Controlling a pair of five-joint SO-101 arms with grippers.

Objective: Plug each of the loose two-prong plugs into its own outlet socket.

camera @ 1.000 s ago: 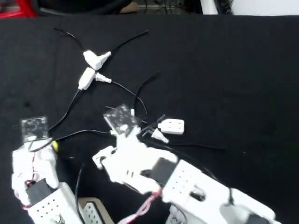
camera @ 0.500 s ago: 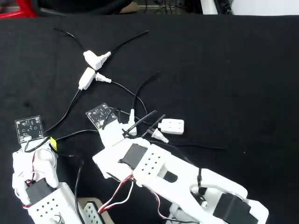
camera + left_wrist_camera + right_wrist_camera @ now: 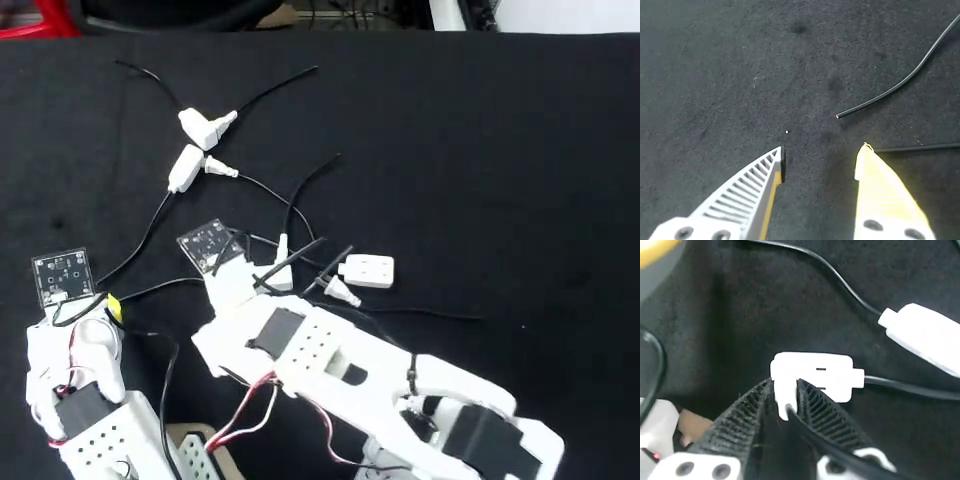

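Observation:
My right gripper [image 3: 784, 387] has its black fingers pinched on the end of a white plug [image 3: 812, 371] that trails a black cable. In the high view this gripper [image 3: 290, 262] sits mid-table by that plug [image 3: 283, 255]. Just right of it lie a white outlet socket block [image 3: 370, 269] and a small plug [image 3: 340, 291] at its corner. Two more white plugs [image 3: 205, 125] [image 3: 186, 168] with cables lie at the far left. My left gripper [image 3: 820, 155] hangs open over bare black cloth near a loose cable end [image 3: 837, 116].
Black cables [image 3: 300, 195] cross the middle of the black-covered table [image 3: 500, 170]. Another white connector piece [image 3: 927, 340] lies just beyond the held plug. The left arm [image 3: 80, 400] stands at the near left corner. Open cloth spreads to the right and far right.
The right arm has rolled its wrist and shifted left, bringing its fingers down beside the middle plug. The left arm has barely moved.

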